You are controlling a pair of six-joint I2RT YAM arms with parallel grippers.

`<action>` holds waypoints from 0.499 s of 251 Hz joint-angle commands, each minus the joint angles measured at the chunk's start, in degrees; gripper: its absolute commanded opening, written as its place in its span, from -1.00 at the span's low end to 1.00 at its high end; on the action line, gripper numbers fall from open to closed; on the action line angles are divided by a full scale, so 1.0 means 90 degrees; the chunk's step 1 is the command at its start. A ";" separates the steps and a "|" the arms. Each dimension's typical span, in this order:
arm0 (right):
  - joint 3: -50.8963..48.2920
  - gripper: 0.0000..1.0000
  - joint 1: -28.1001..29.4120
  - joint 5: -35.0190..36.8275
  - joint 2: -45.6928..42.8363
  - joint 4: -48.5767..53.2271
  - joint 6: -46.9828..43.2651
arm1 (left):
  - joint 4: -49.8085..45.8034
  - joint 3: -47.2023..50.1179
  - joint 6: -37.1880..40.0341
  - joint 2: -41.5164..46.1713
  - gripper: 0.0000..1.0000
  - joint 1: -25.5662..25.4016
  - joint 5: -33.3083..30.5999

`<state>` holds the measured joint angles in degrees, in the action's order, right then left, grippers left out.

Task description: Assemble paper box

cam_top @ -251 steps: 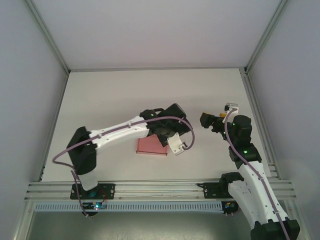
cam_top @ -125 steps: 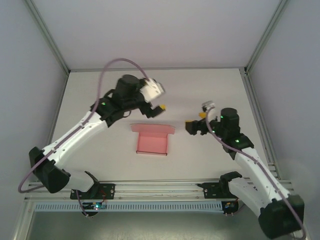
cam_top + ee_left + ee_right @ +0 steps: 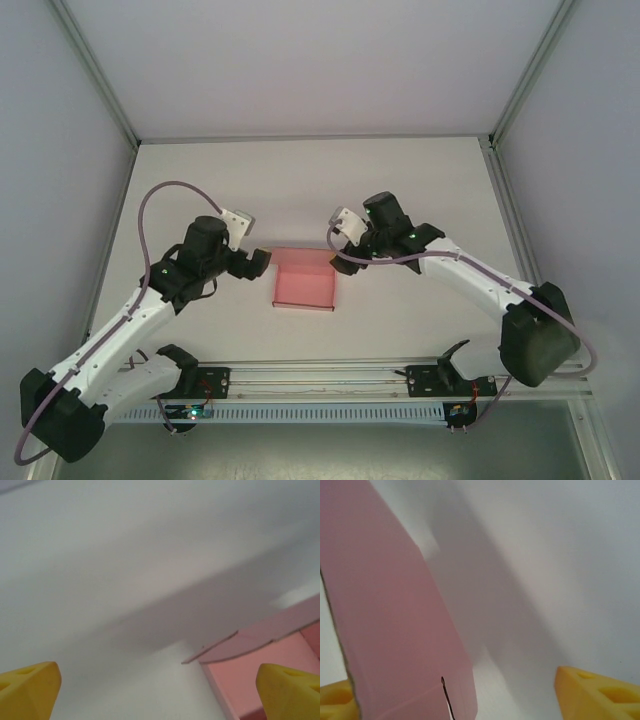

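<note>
The paper box is a shallow pink tray lying in the middle of the table, with a flap along its far edge. My left gripper sits just off its far left corner, open, with nothing between its yellow fingertips. In the left wrist view the box lies low at the right and my left gripper frames bare table. My right gripper is at the far right corner. In its wrist view the pink flap stands between the jaws of my right gripper, close to the left fingertip and well apart from the other one.
The white table is walled by grey panels left, right and behind. An aluminium rail runs along the near edge by the arm bases. Open table lies behind and beside the box.
My left arm swung from above the box's right side to the box's left corner. My right arm reached left to the box's right corner, and its jaws have narrowed around the flap.
</note>
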<state>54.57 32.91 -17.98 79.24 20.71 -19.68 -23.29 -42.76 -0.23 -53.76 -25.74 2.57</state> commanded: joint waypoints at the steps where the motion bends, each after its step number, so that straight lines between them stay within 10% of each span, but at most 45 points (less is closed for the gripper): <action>1: 0.0269 0.13 0.0059 0.0348 0.0184 0.0486 -0.0246 | 0.0422 0.0012 0.0216 -0.0069 1.00 0.0075 0.0715; 46: 0.0357 -0.35 0.0065 0.0216 0.0281 0.0549 -0.0334 | -0.0004 -0.0555 0.0742 -0.1100 0.96 0.0074 0.0829; 125: 0.0625 -0.79 0.0074 0.0176 0.0550 0.0807 -0.0412 | -0.0281 -0.0690 0.1147 -0.1763 0.26 0.0073 0.1329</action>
<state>58.67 33.17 -15.90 83.42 26.35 -22.74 -24.08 -48.58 7.64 -69.78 -25.74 12.43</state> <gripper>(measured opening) 0.119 0.701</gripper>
